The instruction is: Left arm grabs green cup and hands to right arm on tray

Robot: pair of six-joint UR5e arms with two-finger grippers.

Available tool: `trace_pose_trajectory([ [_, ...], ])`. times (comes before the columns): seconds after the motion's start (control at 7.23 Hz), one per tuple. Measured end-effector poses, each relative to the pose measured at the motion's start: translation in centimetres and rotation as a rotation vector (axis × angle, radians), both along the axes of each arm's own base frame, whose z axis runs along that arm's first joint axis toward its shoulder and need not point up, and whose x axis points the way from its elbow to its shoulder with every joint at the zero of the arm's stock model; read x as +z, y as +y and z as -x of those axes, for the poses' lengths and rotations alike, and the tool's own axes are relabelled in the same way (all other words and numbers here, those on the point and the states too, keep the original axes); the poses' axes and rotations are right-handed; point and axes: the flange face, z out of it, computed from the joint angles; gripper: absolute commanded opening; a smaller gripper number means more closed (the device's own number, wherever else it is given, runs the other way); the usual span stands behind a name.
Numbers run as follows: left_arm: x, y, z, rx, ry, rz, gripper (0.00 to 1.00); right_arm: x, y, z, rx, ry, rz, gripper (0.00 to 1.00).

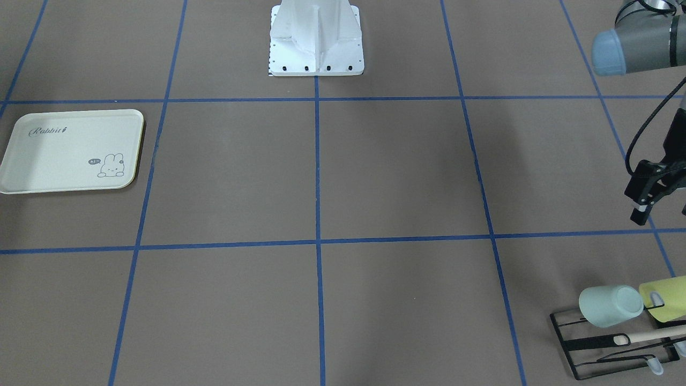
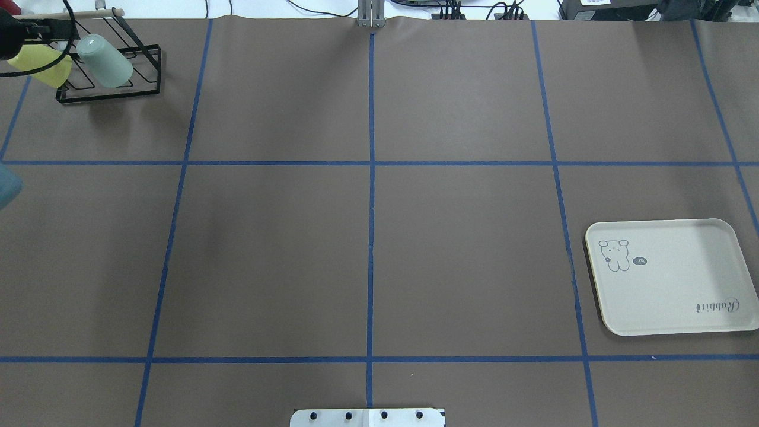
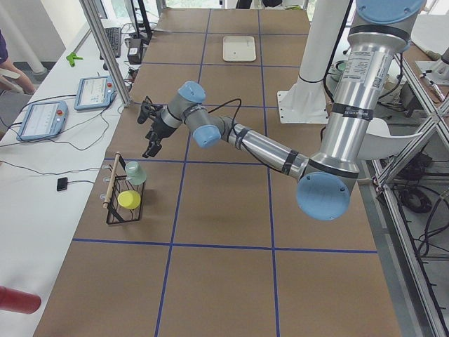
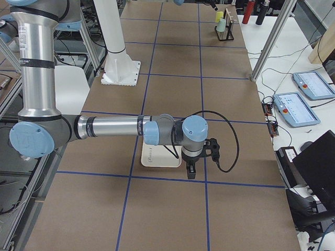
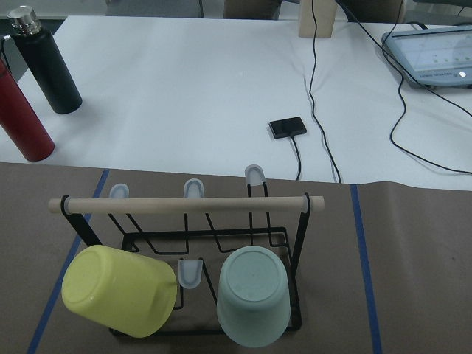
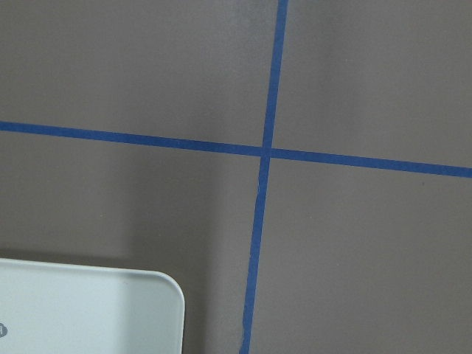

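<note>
The pale mint-green cup [image 1: 611, 305] hangs tilted on a peg of the black wire rack [image 1: 563, 346] at the table's corner. It also shows in the overhead view [image 2: 105, 60] and the left wrist view [image 5: 251, 306]. My left gripper [image 1: 662, 209] hovers open and empty above the table, short of the rack. The cream tray [image 1: 64, 155] lies empty at the other end of the table, also seen from overhead [image 2: 682, 284]. My right gripper [image 4: 190, 170] hangs beside the tray's edge [image 6: 81, 310]. It is open.
A yellow-green cup [image 1: 664, 300] hangs next to the mint one, under the rack's wooden bar [image 5: 184, 205]. The white robot base [image 1: 316, 43] stands at the table's middle edge. A red bottle [image 5: 22, 118], a black bottle [image 5: 44, 66] and cables lie beyond the rack.
</note>
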Motion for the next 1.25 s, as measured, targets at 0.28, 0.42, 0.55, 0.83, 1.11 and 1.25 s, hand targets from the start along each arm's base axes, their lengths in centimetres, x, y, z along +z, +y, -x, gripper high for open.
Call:
trace_pose_trajectory([
  [0.28, 2.8, -2.0, -2.6, -0.051, -0.010, -0.056, 1.00, 0.0, 0.0, 0.0, 0.000, 0.003, 0.000, 0.99],
  [0.42, 3.8, -2.9, -3.4, -0.058, -0.013, -0.066, 1.00, 0.0, 0.0, 0.0, 0.001, 0.003, 0.001, 0.99],
  [0.55, 4.7, -3.4, -4.3, -0.061, -0.022, -0.066, 1.00, 0.0, 0.0, 0.0, 0.001, 0.003, 0.002, 0.99],
  [0.83, 6.5, -3.5, -6.2, -0.064, -0.040, -0.077, 1.00, 0.1, 0.0, 0.0, 0.001, 0.003, 0.002, 0.99],
  [1.11, 7.6, -3.4, -7.1, -0.062, -0.046, -0.083, 1.00, 0.1, 0.0, 0.0, 0.001, 0.002, 0.003, 0.99],
  [1.25, 7.9, -3.5, -7.3, -0.060, -0.049, -0.081, 1.00, 0.1, 0.0, 0.0, 0.001, 0.002, 0.003, 0.99],
])
